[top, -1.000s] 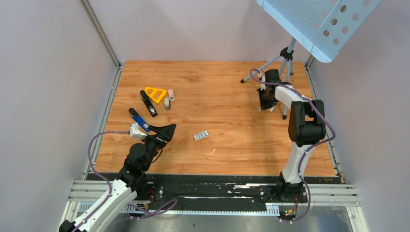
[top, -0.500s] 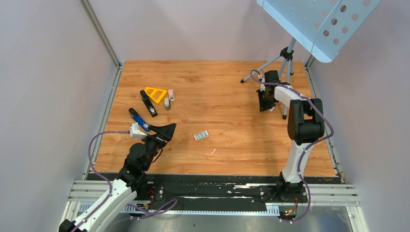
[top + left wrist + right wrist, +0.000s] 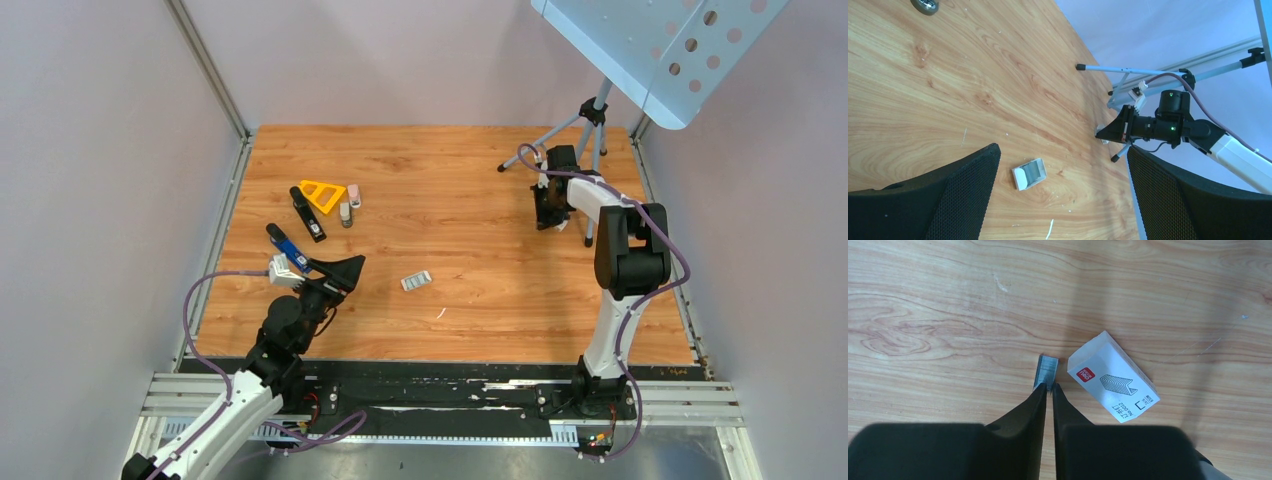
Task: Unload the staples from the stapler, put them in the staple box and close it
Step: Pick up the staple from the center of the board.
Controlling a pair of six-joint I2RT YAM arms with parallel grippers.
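Observation:
The black stapler (image 3: pixel 308 214) lies at the table's far left, away from both grippers. The staples (image 3: pixel 1047 371), a short grey ribbed bar, lie on the wood at the far right. My right gripper (image 3: pixel 1049 387) (image 3: pixel 546 216) is shut to a thin slit, its tips over the bar's near end. I cannot tell whether it grips the bar. My left gripper (image 3: pixel 1063 200) (image 3: pixel 337 272) is open and empty, hovering near the left front, its mesh pads (image 3: pixel 948 192) wide apart.
A white staple box (image 3: pixel 1113 376) lies just right of the bar. A small open white tray (image 3: pixel 415 281) (image 3: pixel 1029 173) and a thin white sliver (image 3: pixel 441 313) lie mid-table. A yellow triangle (image 3: pixel 322 193), a tiny pink stapler (image 3: pixel 353 195) and a blue tool (image 3: pixel 288 245) lie near the stapler. Tripod legs (image 3: pixel 590 125) stand behind the right gripper.
My right gripper has hardly moved. The left arm and the things on the table have not moved.

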